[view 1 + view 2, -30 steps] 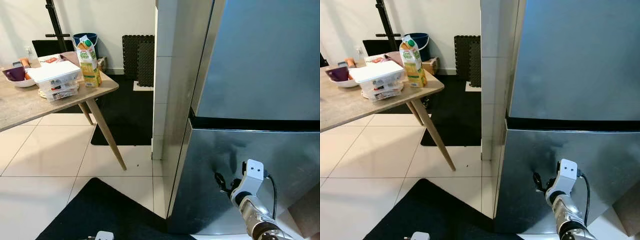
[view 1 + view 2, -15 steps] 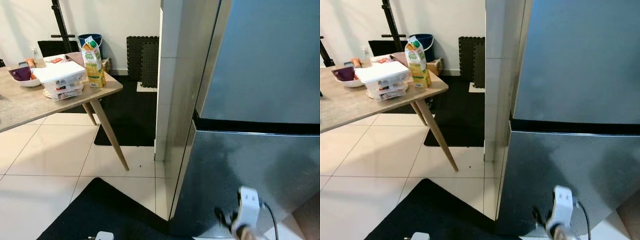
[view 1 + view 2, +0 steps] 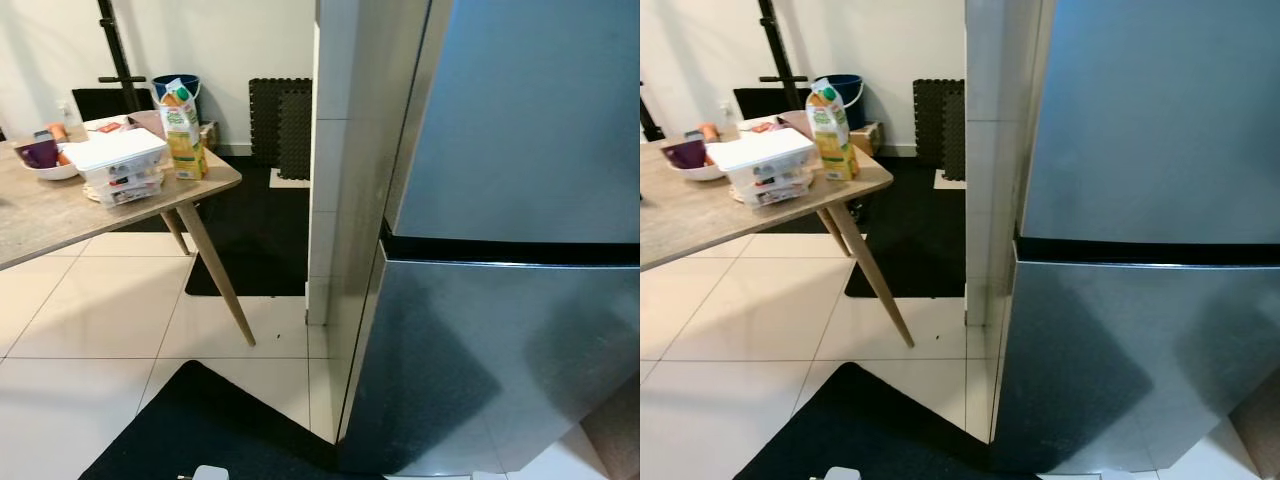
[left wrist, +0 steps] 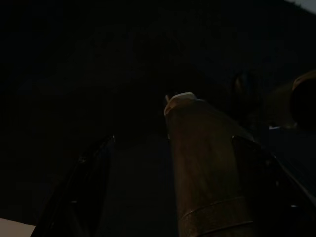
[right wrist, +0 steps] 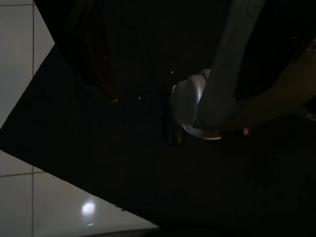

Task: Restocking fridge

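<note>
L gripper (image 4: pixel 173 197) jaws apart; R gripper (image 5: pixel 168 64) jaws apart over mat (image 5: pixel 148 163). Fridge (image 3: pixel 500 300) shut, right. Juice carton (image 3: pixel 182 135) on table (image 3: pixel 60 215), far left.

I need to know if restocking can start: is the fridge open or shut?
Shut. Both doors of the fridge sit flush, with only a dark seam between the upper and lower one.

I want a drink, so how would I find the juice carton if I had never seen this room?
Look left of the big silver fridge to the wooden table. The juice carton stands upright near the table's corner closest to the fridge, right beside a stack of white food boxes. It is the only tall thing there, yellow and green with a green cap.
</note>
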Controlling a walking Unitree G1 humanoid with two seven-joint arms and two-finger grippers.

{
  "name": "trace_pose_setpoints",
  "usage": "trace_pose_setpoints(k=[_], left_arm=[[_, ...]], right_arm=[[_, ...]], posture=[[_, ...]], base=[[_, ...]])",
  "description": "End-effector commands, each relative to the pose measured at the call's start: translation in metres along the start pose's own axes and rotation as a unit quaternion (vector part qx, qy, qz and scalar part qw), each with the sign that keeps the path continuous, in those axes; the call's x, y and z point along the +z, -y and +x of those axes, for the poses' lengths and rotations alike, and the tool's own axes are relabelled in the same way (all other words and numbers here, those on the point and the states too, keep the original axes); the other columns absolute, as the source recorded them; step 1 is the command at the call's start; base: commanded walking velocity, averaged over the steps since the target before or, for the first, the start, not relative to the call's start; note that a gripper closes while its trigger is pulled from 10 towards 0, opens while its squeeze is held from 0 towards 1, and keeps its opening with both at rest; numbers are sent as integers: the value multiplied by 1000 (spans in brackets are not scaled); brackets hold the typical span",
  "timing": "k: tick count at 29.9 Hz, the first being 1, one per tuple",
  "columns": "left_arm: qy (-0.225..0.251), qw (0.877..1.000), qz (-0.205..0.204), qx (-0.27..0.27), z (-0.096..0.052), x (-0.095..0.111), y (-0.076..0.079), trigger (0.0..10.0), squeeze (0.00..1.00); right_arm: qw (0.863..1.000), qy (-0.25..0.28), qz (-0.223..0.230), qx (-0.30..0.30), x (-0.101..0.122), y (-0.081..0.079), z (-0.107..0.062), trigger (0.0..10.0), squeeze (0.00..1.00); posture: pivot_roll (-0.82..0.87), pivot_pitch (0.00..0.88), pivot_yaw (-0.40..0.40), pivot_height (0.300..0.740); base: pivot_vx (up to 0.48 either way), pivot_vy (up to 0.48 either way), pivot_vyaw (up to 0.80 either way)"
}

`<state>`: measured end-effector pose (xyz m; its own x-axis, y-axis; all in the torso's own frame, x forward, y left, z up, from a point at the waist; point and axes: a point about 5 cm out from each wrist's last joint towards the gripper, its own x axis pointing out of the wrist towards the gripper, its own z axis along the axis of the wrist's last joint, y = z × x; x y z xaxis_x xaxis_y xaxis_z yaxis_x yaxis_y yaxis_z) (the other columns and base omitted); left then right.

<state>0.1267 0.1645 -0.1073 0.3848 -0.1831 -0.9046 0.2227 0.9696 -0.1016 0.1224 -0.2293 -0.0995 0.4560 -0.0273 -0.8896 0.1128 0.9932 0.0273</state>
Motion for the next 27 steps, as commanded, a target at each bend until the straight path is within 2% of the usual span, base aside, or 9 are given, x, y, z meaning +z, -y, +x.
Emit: trace_pose_setpoints(k=[1,2,6,11,14,19,24,27], left_arm=[[-29,1000,8,4,-2,-14,-1,10000,0],[-24,999,21,19,-2,-12,-5,10000,0],[-20,999,22,26,-3,-11,-8,10000,0],[-16,999,27,39,-5,-10,-15,10000,0],[-6,999,14,44,-6,-9,-20,10000,0],[-2,999,2,53,-9,-12,-26,10000,0],[8,998,-19,61,-9,-12,-25,10000,0],[11,998,-16,64,-8,-10,-25,10000,0]], right_arm=[[1000,1,-7,1,2,-3,1,10000,0],[1000,1,-6,-1,3,-4,1,10000,0],[1000,0,-6,4,4,-7,2,10000,0],[999,3,-49,-5,6,-11,3,10000,0],[998,14,-67,-8,10,-15,4,10000,0],[996,29,-77,-34,14,-14,4,10000,0],[995,30,-86,-39,13,-10,4,10000,0],[995,26,-93,-34,13,-10,4,10000,0]], posture=[[-39,38,1,740],[-30,49,4,740],[-20,55,4,740],[1,69,14,740],[0,77,31,740],[-10,87,29,740],[-16,94,25,740],[-18,92,16,740]], base=[[0,0,0],[0,0,0],[0,0,0],[0,0,0],[0,0,0],[0,0,0],[0,0,0],[0,0,0]])
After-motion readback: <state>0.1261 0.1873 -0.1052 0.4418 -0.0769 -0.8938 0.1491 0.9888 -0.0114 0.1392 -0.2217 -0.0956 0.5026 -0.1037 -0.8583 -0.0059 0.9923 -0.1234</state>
